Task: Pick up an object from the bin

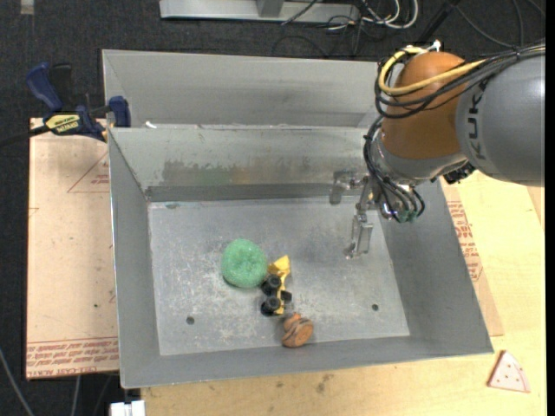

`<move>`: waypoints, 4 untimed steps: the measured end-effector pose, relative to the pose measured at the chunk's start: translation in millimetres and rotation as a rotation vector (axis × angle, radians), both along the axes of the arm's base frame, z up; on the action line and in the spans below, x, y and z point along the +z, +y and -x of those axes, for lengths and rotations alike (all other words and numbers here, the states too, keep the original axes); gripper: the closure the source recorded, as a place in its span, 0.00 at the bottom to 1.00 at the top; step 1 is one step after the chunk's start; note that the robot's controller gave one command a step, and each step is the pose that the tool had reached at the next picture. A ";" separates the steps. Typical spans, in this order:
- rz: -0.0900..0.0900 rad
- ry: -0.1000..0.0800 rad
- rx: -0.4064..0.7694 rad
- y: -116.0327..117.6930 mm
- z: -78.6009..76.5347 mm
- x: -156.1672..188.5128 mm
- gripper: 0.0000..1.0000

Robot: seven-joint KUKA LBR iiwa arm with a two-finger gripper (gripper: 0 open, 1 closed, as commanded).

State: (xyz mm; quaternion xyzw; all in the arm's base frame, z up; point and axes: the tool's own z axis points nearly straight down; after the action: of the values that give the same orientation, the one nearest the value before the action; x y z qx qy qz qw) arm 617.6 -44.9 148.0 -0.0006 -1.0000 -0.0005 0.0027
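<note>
In the camera view, the grey bin (195, 232) takes up the middle of the frame, with sloped walls round a flat floor. The arm (512, 120) comes in from the upper right. Its wrist carries an orange cover (421, 111), and cables (401, 59) loop over the top of that cover. Below the cover, the claw (357, 232) hangs down at the right of centre, over bare floor close to the right wall. Whether it is wide or narrow cannot be told from this angle.

The loose things lie together at the lower centre of the frame, well apart from the claw and to its lower left. The biggest is a round green lump (244, 263). Just to its right, touching or nearly touching it, is a small yellow piece (279, 269). The yellow piece has black wheels along its sides. Lowest of all, near the front wall, sits a brown lump (297, 329), just beside the yellow piece and to its lower right.
</note>
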 end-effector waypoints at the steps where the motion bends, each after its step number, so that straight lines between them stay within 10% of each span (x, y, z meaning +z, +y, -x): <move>1: 0.000 -0.007 0.001 0.1 -1.5 4.9 0.00; 2: 0.000 -0.011 -0.101 15.5 -0.2 -58.2 0.00; 4: -0.001 -0.008 0.240 82.5 11.2 -46.2 0.00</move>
State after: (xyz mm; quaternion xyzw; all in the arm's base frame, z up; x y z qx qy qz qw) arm 606.5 37.6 101.8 0.1192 -0.9929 -0.0008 -0.0010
